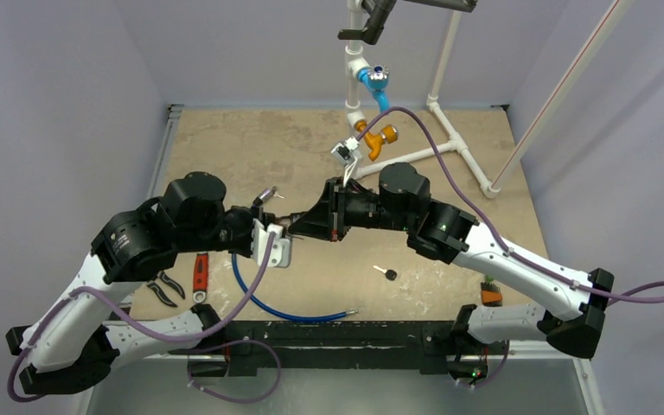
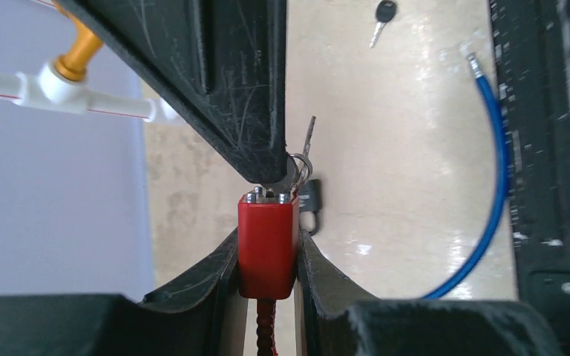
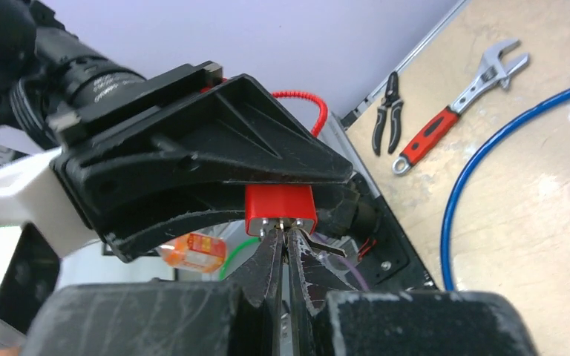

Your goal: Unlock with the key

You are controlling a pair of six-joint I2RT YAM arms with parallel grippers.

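We hold the red padlock clamped in our left gripper, our right gripper is pinched shut on the key at the padlock's keyhole end, so insertion looks done and the turn is left, we judge

A table is seen; on it are laid a black-headed key at 5 o'clock, a blue cable at 7, a wrench and pliers at 8.

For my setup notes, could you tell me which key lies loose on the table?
The black-headed key, alone on the table; the other key is pinched by the right gripper at the red padlock.
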